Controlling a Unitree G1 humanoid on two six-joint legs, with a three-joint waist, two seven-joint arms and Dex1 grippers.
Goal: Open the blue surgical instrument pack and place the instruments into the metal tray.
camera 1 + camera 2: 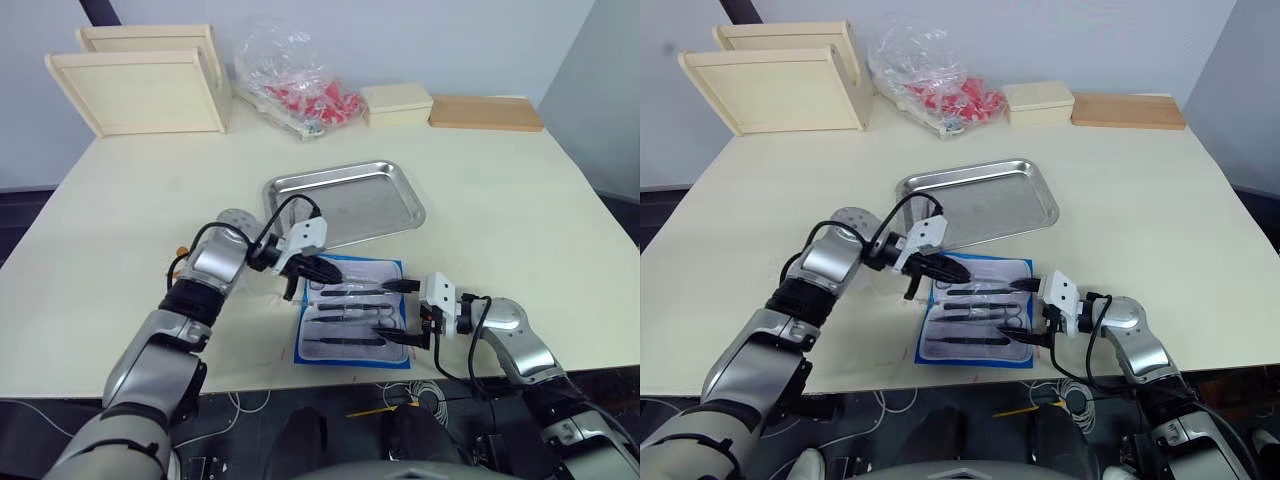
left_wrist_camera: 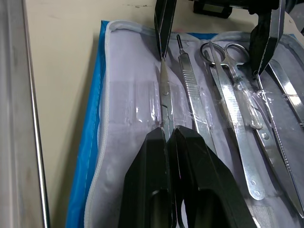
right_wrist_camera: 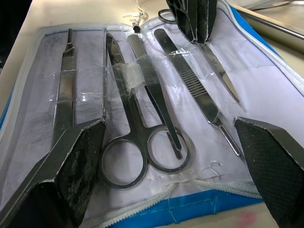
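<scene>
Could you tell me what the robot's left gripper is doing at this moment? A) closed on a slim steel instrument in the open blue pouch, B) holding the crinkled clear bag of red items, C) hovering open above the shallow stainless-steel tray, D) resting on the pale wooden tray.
A: the left gripper is shut on a slim steel instrument lying in the open blue pouch, beside the shallow stainless-steel tray.

Steel instruments (image 3: pixel 142 118) inside open blue pack (image 3: pixel 199 211)

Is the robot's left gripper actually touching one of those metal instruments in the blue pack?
Touching. In the left wrist view the left gripper has its two black fingers shut around a slim instrument lying in the pack.
</scene>
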